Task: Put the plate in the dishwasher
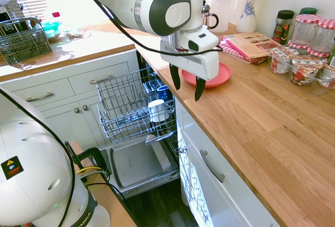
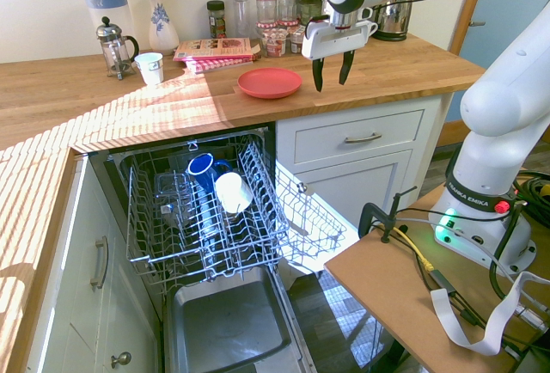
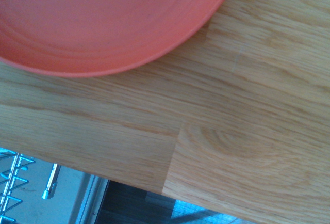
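First exterior view: the pulled-out rack of the dishwasher (image 1: 137, 113) holds a white cup (image 1: 158, 110) and a blue one (image 1: 163, 93); the gripper (image 1: 187, 90) hangs with its fingers wide apart. Second exterior view: the round coral plate (image 2: 269, 82) lies flat on the wooden counter (image 2: 387, 68), pointing no particular way.

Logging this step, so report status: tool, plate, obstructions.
Tool open, empty, beside plate. Coral-red plate flat on wooden countertop. Blue mug, white cup occupy part of dishwasher rack.
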{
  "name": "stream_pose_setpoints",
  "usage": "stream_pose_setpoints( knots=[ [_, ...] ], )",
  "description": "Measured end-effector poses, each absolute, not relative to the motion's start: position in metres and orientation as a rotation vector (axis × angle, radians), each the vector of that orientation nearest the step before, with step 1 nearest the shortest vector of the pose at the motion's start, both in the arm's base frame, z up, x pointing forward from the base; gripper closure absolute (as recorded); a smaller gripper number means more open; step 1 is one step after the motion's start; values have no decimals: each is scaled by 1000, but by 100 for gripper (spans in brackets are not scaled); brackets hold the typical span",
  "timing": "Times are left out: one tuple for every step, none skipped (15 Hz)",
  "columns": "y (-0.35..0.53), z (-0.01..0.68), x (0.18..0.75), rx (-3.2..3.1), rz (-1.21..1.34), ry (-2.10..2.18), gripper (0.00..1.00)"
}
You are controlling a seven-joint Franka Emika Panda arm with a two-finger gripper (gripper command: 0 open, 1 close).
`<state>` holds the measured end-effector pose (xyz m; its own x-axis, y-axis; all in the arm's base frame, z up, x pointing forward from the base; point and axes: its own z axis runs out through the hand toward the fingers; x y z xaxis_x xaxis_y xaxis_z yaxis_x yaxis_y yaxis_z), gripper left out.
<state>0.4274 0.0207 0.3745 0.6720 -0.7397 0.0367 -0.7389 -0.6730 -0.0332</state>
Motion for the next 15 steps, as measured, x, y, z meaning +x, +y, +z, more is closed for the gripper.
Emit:
stream_pose_setpoints(
  knots=[
    [21, 374, 427, -2859, -69, 1263, 0],
    [20, 373, 427, -2855, -65, 1266, 0],
    [17, 375, 429, -2841, -70, 1275, 0],
    [12, 379, 433, -2809, -92, 1285, 0],
    [3, 384, 439, -2765, -121, 1294, 0],
    [-8, 387, 447, -2722, -147, 1293, 0],
    [-19, 389, 458, -2692, -154, 1285, 0],
    [-26, 390, 471, -2671, -150, 1273, 0],
    [-29, 387, 487, -2647, -151, 1253, 0],
    [-30, 381, 500, -2623, -150, 1226, 0],
    [-30, 374, 511, -2608, -132, 1197, 0],
    [-29, 366, 523, -2601, -112, 1171, 0],
    [-30, 360, 532, -2599, -93, 1156, 0],
    [-30, 354, 541, -2596, -82, 1150, 0],
    [-30, 350, 547, -2591, -76, 1141, 100]
  ],
)
